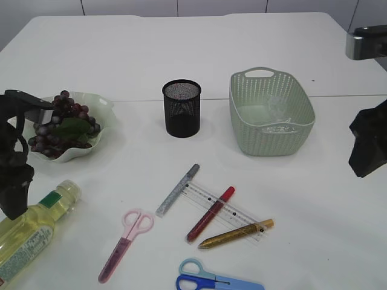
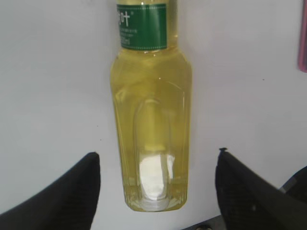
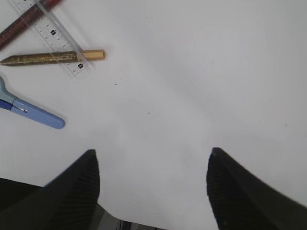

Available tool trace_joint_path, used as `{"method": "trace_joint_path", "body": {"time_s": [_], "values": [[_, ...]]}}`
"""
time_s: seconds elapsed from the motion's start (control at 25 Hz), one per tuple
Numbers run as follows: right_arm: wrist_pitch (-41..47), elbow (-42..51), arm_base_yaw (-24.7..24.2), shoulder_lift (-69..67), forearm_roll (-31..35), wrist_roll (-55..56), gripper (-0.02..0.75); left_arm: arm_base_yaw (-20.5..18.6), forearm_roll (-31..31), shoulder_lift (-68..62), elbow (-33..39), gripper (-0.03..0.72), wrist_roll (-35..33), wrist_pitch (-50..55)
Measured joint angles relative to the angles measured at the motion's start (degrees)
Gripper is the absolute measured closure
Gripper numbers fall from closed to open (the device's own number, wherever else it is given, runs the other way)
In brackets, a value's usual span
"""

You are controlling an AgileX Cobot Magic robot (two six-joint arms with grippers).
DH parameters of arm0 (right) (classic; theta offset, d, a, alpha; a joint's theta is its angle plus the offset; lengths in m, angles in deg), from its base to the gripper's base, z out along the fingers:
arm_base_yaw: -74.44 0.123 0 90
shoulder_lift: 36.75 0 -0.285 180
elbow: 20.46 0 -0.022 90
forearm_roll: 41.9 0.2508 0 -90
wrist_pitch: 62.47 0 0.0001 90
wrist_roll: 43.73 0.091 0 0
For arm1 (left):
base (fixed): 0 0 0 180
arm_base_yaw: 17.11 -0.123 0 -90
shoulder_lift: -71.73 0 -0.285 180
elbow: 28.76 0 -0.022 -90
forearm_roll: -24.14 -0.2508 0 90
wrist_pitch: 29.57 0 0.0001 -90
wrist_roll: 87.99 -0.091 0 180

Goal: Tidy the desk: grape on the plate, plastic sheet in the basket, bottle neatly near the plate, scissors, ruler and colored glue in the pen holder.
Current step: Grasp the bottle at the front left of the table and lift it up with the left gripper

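Note:
A bottle [image 2: 151,120] of yellow liquid with a green label lies on its side at the table's front left [image 1: 33,232]. My left gripper [image 2: 157,158] is open around its base, with a gap on each side, and shows as a dark arm [image 1: 13,199] above it. Dark grapes [image 1: 57,124] sit on the pale green plate [image 1: 100,106]. The pink scissors [image 1: 126,237], blue scissors [image 1: 214,281], clear ruler [image 1: 221,208] and the silver [image 1: 177,190], red [image 1: 210,214] and gold [image 1: 236,234] glue sticks lie at the front. My right gripper [image 3: 151,153] hangs open over bare table.
The black mesh pen holder [image 1: 181,107] stands in the middle, with the green woven basket [image 1: 242,115] to its right. A faint clear sheet [image 1: 277,107] seems to lie inside the basket. The right arm [image 1: 366,148] is at the right edge.

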Motion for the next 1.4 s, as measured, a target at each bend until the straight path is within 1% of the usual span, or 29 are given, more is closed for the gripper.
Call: {"method": "trace_joint_path", "body": {"time_s": [0.08, 0.28, 0.4, 0.56, 1.4], "values": [[-0.4, 0.0, 0.0, 0.0, 0.0, 0.0, 0.223, 0.0, 0.0, -0.7, 0.9, 0.137, 0.4, -0.7], [-0.9, 0.1, 0.0, 0.0, 0.0, -0.2, 0.224, 0.0, -0.7, -1.1, 5.9, 0.135, 0.8, -4.8], [-1.1, 0.1, 0.0, 0.0, 0.0, -0.3, 0.223, 0.0, -0.9, -1.1, 7.4, 0.135, 1.6, -7.9], [-1.2, 0.1, 0.0, 0.0, 0.0, -0.3, 0.223, 0.0, -1.0, -1.2, 7.6, 0.134, 2.0, -9.4], [-1.8, 0.1, 0.0, 0.0, 0.0, -0.4, 0.223, 0.0, -0.8, -6.8, 7.6, 0.128, 3.6, -10.6]]}}
